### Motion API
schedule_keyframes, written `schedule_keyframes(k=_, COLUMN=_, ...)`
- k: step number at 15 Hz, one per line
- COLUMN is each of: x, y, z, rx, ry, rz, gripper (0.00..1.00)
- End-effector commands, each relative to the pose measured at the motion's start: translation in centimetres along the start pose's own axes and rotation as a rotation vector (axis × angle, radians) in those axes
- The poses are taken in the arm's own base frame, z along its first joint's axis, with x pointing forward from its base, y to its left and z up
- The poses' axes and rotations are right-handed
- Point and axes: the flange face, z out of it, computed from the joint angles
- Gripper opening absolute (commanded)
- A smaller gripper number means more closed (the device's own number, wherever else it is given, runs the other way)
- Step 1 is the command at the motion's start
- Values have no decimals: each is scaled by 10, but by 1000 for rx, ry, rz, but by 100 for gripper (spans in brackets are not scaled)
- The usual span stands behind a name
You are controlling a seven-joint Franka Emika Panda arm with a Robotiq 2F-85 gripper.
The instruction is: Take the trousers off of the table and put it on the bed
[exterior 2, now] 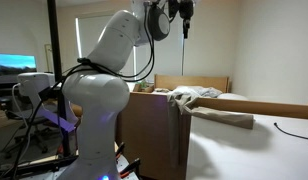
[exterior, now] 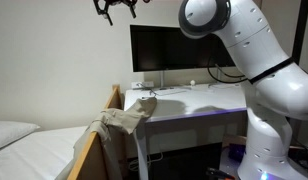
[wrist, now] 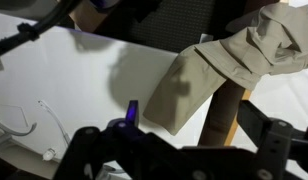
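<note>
the pincer (exterior: 116, 8) hangs high above the frame board (exterior: 86, 152) of the bed (exterior: 34, 140), its fingers spread wide and holding nothing; the wrist view shows the same wide, empty gap; the trousers (exterior: 124, 118) lie draped over the top of that board; one end seems to rest on the corner of the table (exterior: 199, 100) just beside the board, and a leg trails onto the sheet on the board's far side; i judge the task mostly done but not finished, since the cloth straddles the board rather than lying wholly on the bed; the pincer is cut by the top edge in both exterior views; the arm (exterior 2: 104, 70) hides one end of the table in an exterior view; whether the cloth truly touches the table i cannot tell.
</note>
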Motion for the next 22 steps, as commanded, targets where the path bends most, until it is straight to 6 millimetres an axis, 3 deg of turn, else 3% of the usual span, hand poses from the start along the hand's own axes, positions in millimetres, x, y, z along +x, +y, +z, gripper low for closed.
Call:
schedule_keyframes(k=1, x=-9, y=34, z=-9, rx=-11, ry=-50, rz=79, gripper=100)
schedule_keyframes(k=4, x=0, y=45, z=-7, rx=40, ry=-140, rz=96, gripper=100)
schedule_keyframes(k=14, x=48, y=32, z=11, rx=231, ry=-567, rz=210, gripper=100)
schedule_keyframes(k=22, x=89, y=-28, z=67, rx=155, ry=-627, rz=322, gripper=100)
